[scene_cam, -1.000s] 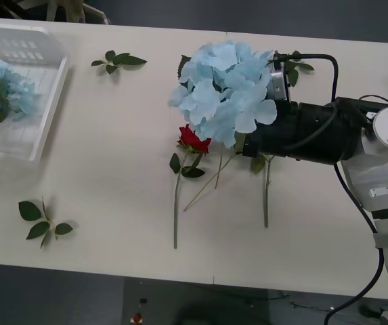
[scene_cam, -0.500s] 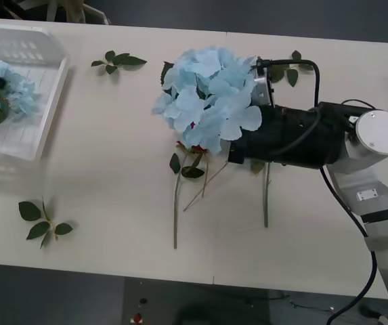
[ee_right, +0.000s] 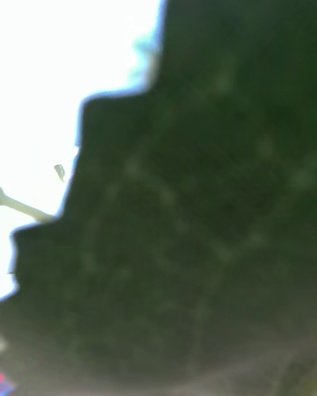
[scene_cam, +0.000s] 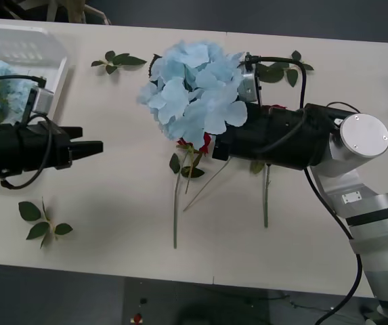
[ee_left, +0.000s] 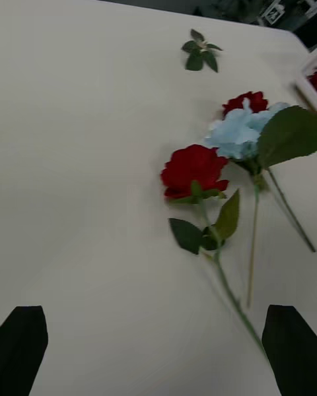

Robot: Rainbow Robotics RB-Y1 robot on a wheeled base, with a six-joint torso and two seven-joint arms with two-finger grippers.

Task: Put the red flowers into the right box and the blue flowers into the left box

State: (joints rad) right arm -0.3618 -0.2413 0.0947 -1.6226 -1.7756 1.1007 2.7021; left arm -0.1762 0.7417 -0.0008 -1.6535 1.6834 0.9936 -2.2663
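My right arm [scene_cam: 275, 139] holds a big blue flower head [scene_cam: 194, 91] above the table's middle. The bloom hides the gripper, and a dark green leaf [ee_right: 198, 224] lies against the right wrist camera. A red rose [scene_cam: 195, 143] peeks out under the bloom, its stem running toward the front edge. In the left wrist view this rose [ee_left: 193, 169] lies flat, with a second red rose [ee_left: 246, 101] and the blue head [ee_left: 236, 133] behind it. My left gripper [scene_cam: 92, 147] is open, left of the flowers. The left box [scene_cam: 51, 47] at the far left holds a blue flower [scene_cam: 7, 84]. A sliver of the right box [ee_left: 309, 66] shows.
Loose leaf sprigs lie at the back [scene_cam: 118, 61], the back right [scene_cam: 282, 71] and the front left [scene_cam: 42, 223]. Bare stems [scene_cam: 266, 196] rest on the table under my right arm. Open table lies between my left gripper and the roses.
My right arm has carried the blue flower head leftward over the red rose. My left arm has come in from the left edge and now reaches toward the middle.
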